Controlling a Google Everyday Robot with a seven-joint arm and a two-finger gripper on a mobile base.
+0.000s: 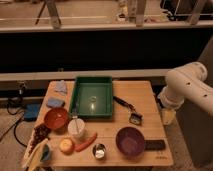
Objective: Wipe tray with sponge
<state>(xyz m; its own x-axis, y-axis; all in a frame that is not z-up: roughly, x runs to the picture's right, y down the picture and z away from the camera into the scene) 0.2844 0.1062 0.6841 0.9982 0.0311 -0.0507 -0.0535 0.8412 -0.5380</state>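
Note:
A green tray sits at the back middle of the wooden table, with a small object lying inside it. A blue sponge lies on the table to the left of the tray, beside the red bowl. My white arm comes in from the right. My gripper hangs high off the table's right edge, well away from both the tray and the sponge.
A light blue cloth lies at the back left. A black brush lies right of the tray. In front are a red bowl, white cup, carrot, metal cup, purple bowl and black block.

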